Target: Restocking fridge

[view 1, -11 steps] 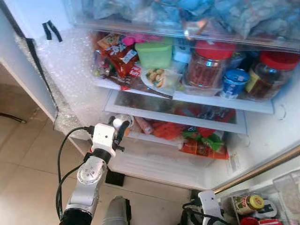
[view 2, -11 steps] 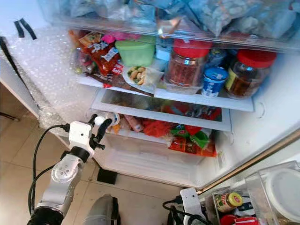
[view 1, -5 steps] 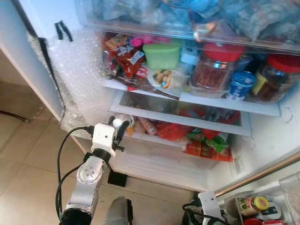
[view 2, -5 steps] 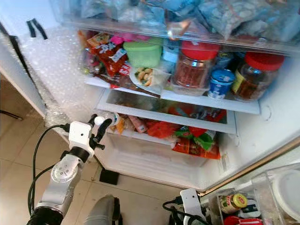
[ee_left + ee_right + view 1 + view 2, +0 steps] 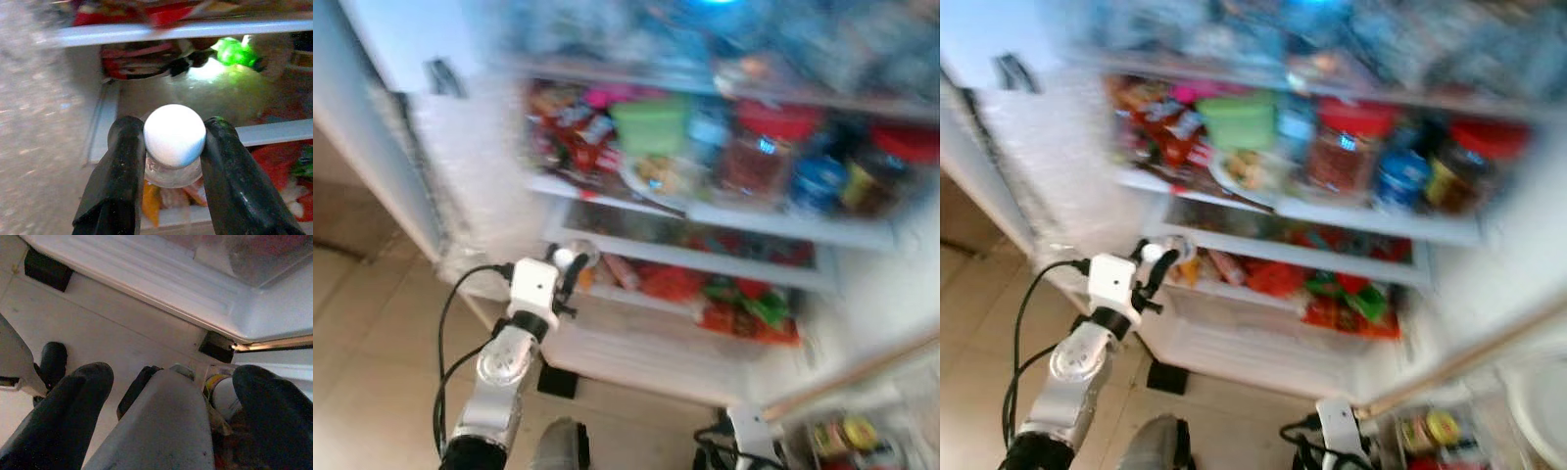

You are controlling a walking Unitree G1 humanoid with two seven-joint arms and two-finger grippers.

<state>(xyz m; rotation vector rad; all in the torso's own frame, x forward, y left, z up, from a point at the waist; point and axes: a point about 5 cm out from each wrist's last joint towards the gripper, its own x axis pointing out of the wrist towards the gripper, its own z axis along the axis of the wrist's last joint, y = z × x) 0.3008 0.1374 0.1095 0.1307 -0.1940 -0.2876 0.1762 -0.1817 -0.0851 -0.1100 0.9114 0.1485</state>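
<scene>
Bottle held at the mouth of the lower fridge shelf

The bottle (image 5: 174, 142), white cap toward the camera, is clamped between the left gripper (image 5: 566, 272) fingers, its long axis pointing into the fridge (image 5: 862, 294) at between 2 and 3 o'clock. The lower shelf (image 5: 1234, 286) lies just ahead, packets crowding its right; free room is at its left end. The right gripper (image 5: 171, 396) hangs low, fingers spread wide, empty.
</scene>
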